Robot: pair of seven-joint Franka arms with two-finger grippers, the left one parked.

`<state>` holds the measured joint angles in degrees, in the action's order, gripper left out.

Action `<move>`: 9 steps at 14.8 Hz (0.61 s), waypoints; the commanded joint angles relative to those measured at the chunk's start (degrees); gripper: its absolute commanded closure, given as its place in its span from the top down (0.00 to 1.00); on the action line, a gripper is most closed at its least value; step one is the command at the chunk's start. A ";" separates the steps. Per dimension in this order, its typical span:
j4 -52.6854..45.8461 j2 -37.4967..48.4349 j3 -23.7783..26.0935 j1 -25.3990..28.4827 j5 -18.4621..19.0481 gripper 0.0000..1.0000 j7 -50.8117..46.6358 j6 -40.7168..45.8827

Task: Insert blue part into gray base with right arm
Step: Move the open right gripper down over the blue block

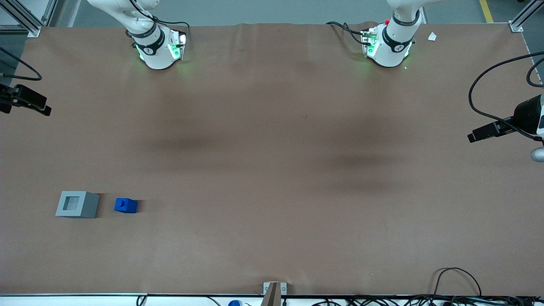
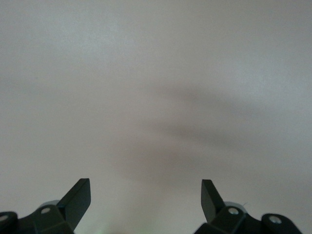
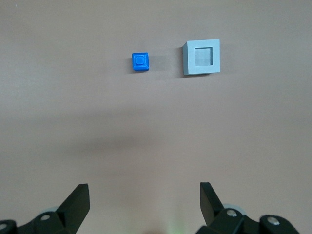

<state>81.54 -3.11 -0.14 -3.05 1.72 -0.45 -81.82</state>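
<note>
The blue part (image 1: 126, 205) rests on the brown table, beside the gray base (image 1: 77, 204) and a short gap from it, at the working arm's end of the table. Both show in the right wrist view too: the blue part (image 3: 140, 62) and the gray base (image 3: 201, 57) with its square recess facing up. My right gripper (image 3: 145, 187) hangs high above the table, open, with nothing between its fingers (image 3: 78, 197). It is farther from the front camera than both blocks. In the front view both arms' bases show.
The arms' black grippers hang at both ends of the table (image 1: 26, 101) (image 1: 497, 127). Cables (image 1: 457, 280) lie along the table's front edge, by a small bracket (image 1: 274, 289). A white scrap (image 1: 432, 36) lies near the parked arm's base.
</note>
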 commanded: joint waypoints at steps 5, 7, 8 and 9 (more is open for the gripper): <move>0.37 0.57 -0.13 -0.46 -0.23 1.00 -0.78 -0.09; 0.55 -0.13 -0.21 -0.99 -0.23 1.00 -0.87 -0.53; 1.07 -1.09 -0.21 -1.08 -0.23 1.00 -0.87 -2.71; 2.03 -1.54 -0.21 -0.99 -0.23 1.00 -0.87 -4.56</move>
<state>82.04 -3.62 -0.62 -3.48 1.72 -0.55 -83.46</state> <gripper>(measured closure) 0.000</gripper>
